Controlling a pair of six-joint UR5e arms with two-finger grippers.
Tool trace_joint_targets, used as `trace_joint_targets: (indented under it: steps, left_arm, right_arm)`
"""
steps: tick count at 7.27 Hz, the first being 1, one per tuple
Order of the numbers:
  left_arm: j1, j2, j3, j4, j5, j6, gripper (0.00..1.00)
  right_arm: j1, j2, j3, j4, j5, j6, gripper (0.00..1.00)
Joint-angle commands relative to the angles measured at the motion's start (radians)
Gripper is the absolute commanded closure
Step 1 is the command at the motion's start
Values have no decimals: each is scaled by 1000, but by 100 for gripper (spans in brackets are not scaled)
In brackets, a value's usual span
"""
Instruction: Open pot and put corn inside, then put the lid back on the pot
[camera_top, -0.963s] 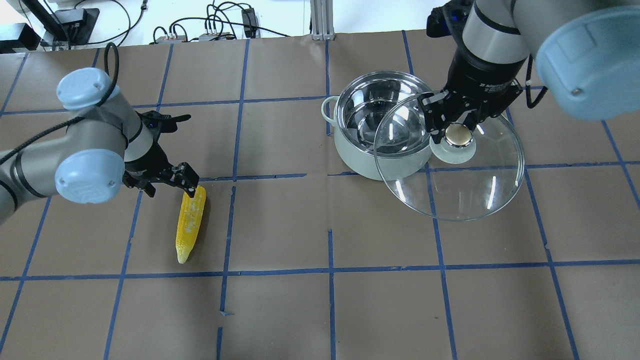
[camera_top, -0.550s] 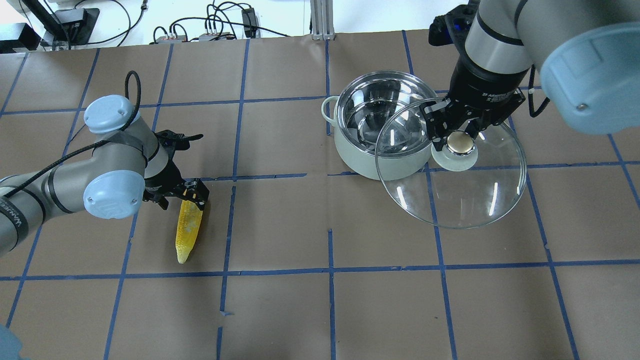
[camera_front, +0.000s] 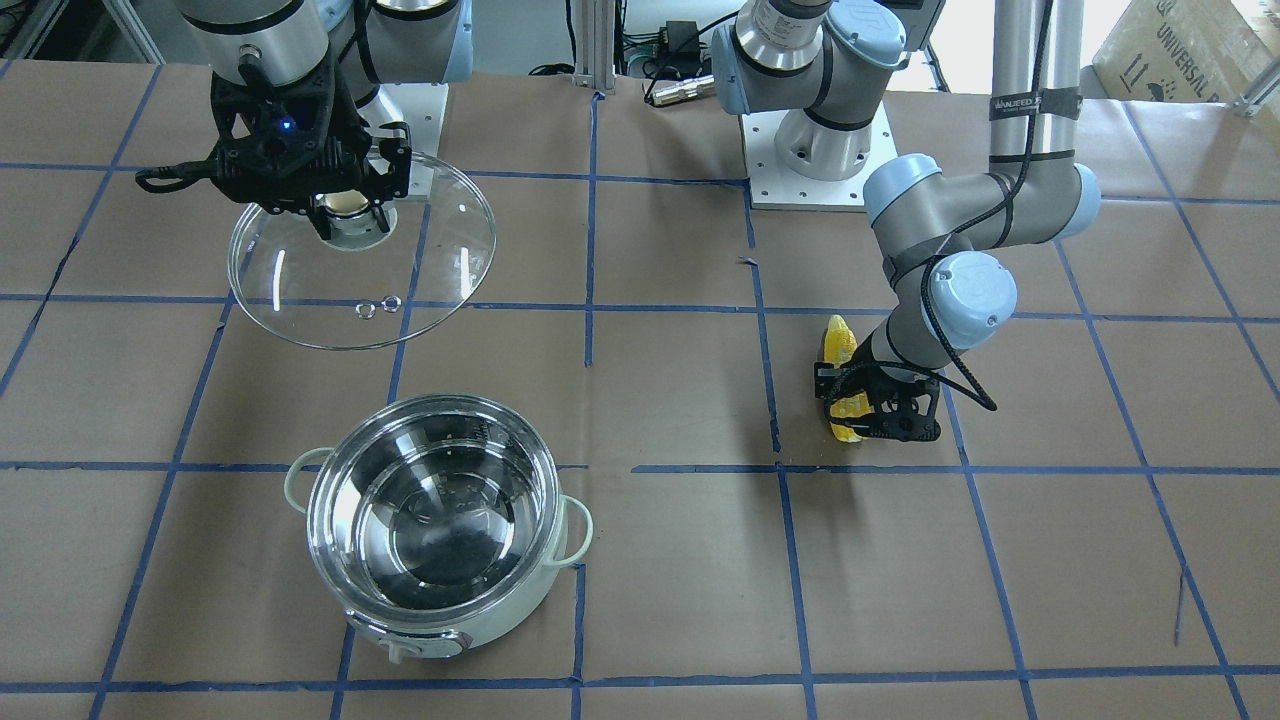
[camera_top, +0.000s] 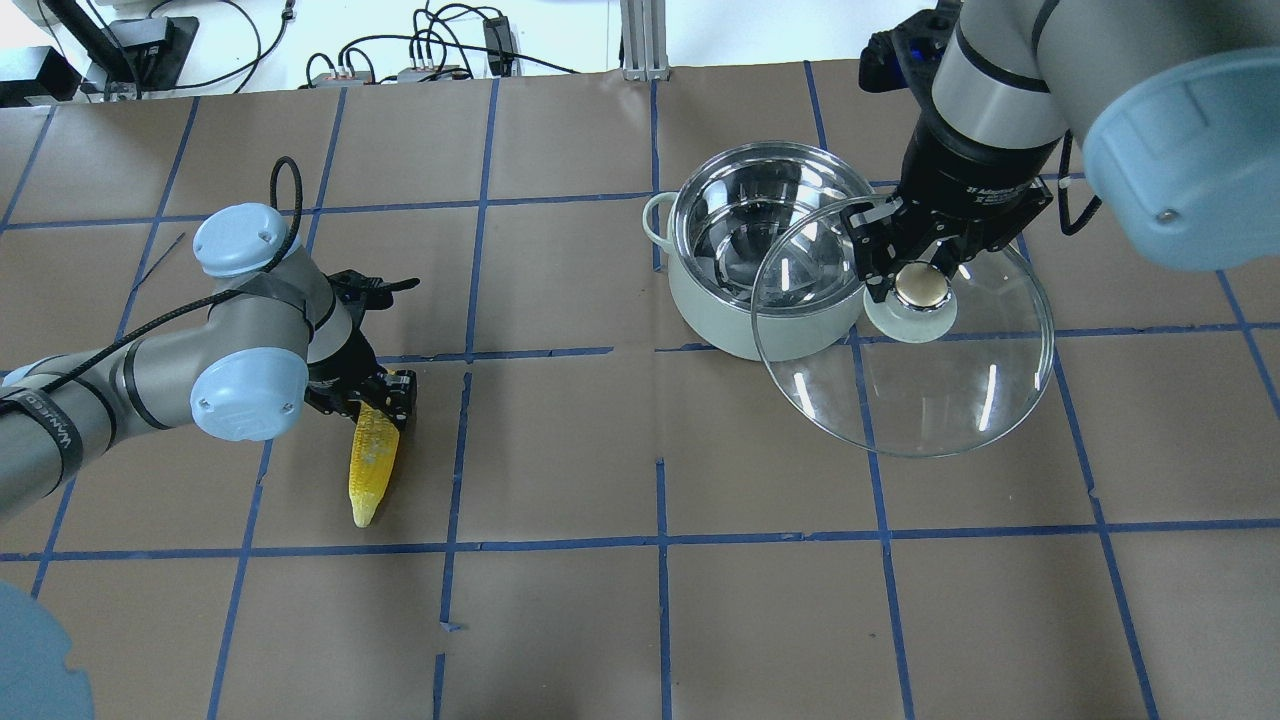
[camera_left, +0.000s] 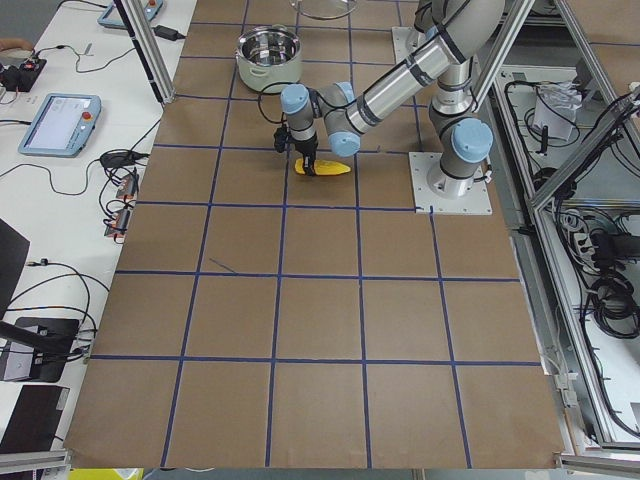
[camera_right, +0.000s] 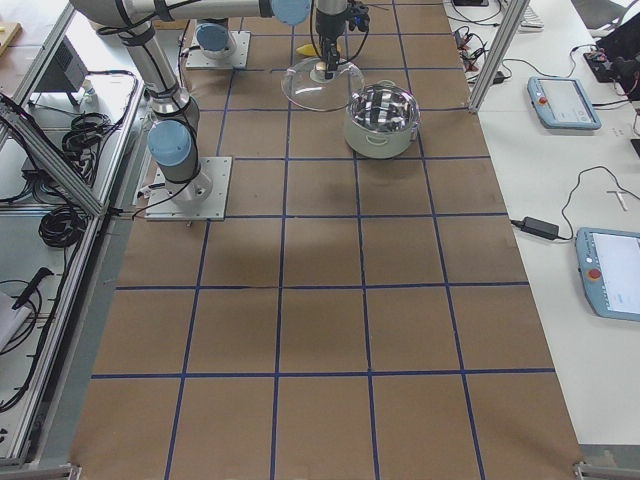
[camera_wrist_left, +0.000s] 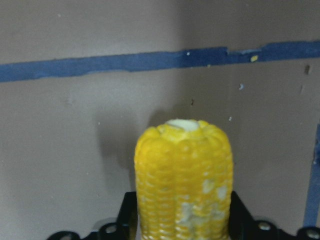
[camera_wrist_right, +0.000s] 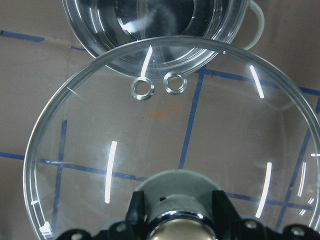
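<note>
Holding step: the pot (camera_top: 705, 295) is uncovered and empty, so the job in hand is picking up the corn (camera_top: 370, 462).
Left gripper: the left gripper (camera_top: 383, 397) is down at the cob's blunt end; the left wrist view shows a finger beside each flank, still closing, so it is not yet pinching the cob.
Corn: it lies flat on the desk (camera_top: 560, 620) in the left half, about midway between the robot's edge and the far edge, with its pointed tip toward the robot's edge.
Right gripper: the right gripper (camera_top: 915, 272) is clamped on the knob (camera_top: 921, 288) of the lid (camera_top: 930, 395) and carries the glass dome in the air.
Lid: level, knob up, over the right half of the desk, off to the pot's side nearer the robot's edge. The front view shows the pot's mouth unobstructed from above.
Pot: it stands in the right half, closer to the far edge than the corn.
Progress: by my reading, opening is done. Loading and re-covering are both not yet done.
Next move: finish closing on the cob, lift it clear of the paper, carry it across toward the right half and release it over the steel bowl.
Care: the grip sits at one end, so the long tip may droop or swing. The lid should hang aside until the left arm is out of the way.
</note>
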Motion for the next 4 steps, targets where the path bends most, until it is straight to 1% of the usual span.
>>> trace_joint_targets:
  steps: [1,2,3,4]
  left_arm:
    - [-42,37,36,-22,-34,-29,82]
    - [-105,60,82,-92,-37,-117,83]
    - [-202,66,144,-106,-36,-220,83]
    - [-272,59,212,-138,-37,-317,83]
  right_arm:
    - [0,0,0,-2,0,-1,70]
    - [0,0,0,-3,0,-4,70]
    - [-2,0,0,-3,0,-7,70]
    - [-2,0,0,-3,0,-7,70]
